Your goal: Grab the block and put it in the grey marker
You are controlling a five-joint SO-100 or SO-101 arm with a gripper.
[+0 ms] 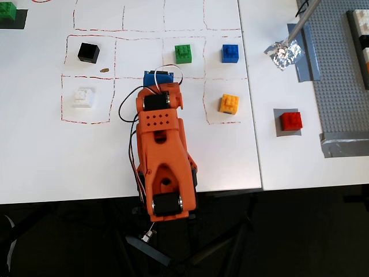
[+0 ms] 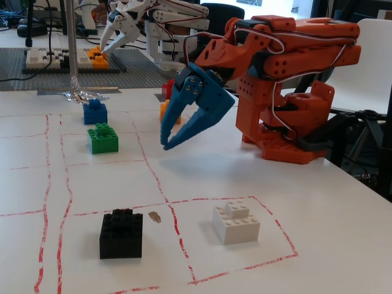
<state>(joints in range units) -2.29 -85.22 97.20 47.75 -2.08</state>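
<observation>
One white table [image 1: 300,167], ruled into cells with red dashed lines, dark floor below its near edge in the overhead view; chairs and a white arm [image 2: 153,15] stand behind in the fixed view. Grey baseplate [image 1: 346,75] at right. Block [image 1: 291,121]: red, square, studded, sitting on the marker [image 1: 277,131], a flat grey patch. Gripper [image 2: 165,143]: blue, jaws shut, empty, hanging above the table well away from the block.
</observation>
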